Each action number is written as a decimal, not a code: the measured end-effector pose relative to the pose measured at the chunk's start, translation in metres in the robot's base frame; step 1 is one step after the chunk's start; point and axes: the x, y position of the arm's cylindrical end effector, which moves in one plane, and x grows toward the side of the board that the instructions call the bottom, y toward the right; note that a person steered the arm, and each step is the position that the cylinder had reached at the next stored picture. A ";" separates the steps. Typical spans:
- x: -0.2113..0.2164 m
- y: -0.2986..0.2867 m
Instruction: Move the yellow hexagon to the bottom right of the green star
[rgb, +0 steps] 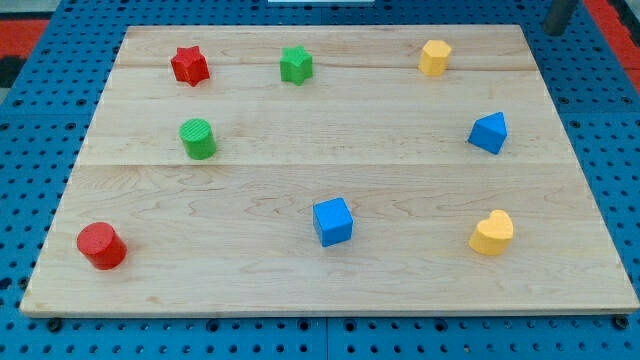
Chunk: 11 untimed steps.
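Presently the tip (557, 30) stands off the board (300, 130) at the view's top right, near the yellow hexagon (434, 57), well right of the green star (296, 65); no jaws fitted.

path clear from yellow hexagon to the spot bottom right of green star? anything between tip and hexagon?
Nothing visible blocks either. The yellow hexagon has bare board leftward to the green star. My tip sits off the board at the view's top right, with no block between.

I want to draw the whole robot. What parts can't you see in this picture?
- My tip: the rod is cut off at the view's top right, off the board, far from all blocks.
- The arm: outside the view.
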 end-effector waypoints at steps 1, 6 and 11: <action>0.002 -0.003; 0.008 -0.084; 0.059 -0.092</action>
